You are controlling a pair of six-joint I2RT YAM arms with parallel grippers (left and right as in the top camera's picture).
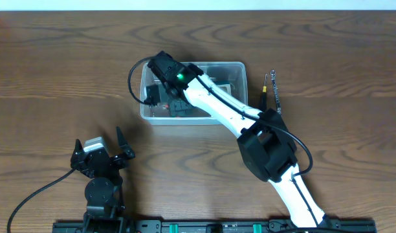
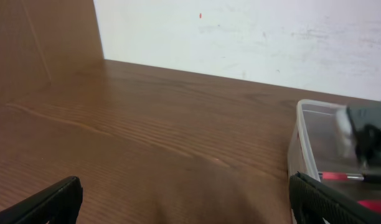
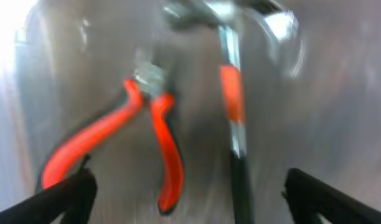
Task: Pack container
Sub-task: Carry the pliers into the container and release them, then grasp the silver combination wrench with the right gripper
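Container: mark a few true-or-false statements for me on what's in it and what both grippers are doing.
1. The right gripper is open above the inside of the container. True.
2. The red-handled pliers lie outside the container. False: they lie inside it.
3. The left gripper grips a tool. False: it is open and empty, apart from the container.
4. A dark-handled tool lies on the table outside the container. True.

The brown wooden table [image 1: 353,77] carries the clear container [image 1: 224,64] mid-table, with a slim black-handled tool [image 1: 274,92] just right of it.
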